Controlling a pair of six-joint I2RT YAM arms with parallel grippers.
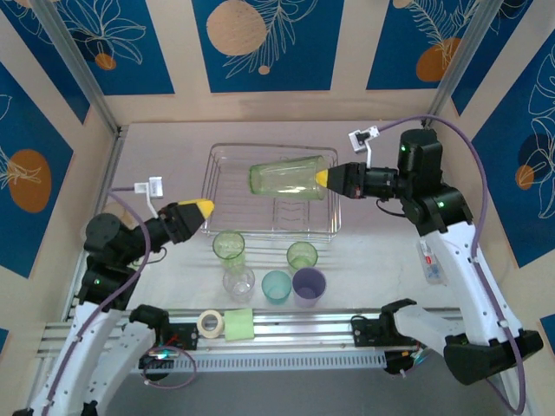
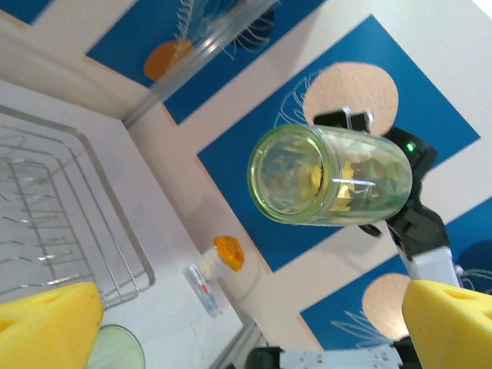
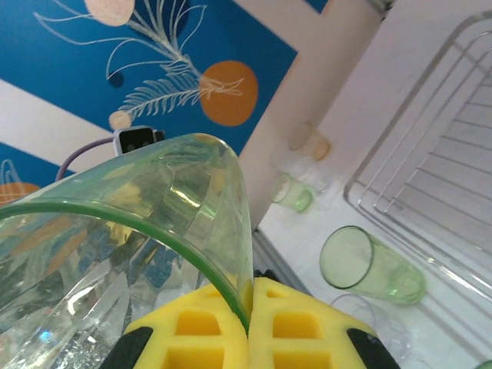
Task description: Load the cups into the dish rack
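My right gripper [image 1: 323, 178] is shut on the rim of a light green cup [image 1: 286, 178], holding it on its side in the air over the dish rack [image 1: 303, 218]. In the right wrist view the cup's wall [image 3: 123, 231] is pinched between the yellow pads [image 3: 300, 323]. The left wrist view looks into that cup's base [image 2: 330, 175]. My left gripper [image 1: 204, 208] hovers open and empty just left of the rack. In front of the rack stand two green cups [image 1: 229, 247] [image 1: 302, 256], a clear one [image 1: 238, 283], a teal one [image 1: 277, 287] and a lavender one [image 1: 309, 287].
A white tape roll [image 1: 209, 322] and a pale green pad [image 1: 239, 325] lie on the front rail. A small orange-capped bottle [image 1: 431, 260] lies by the right wall. More cups, one green [image 3: 294, 194] and one peach [image 3: 311, 142], sit near the left wall.
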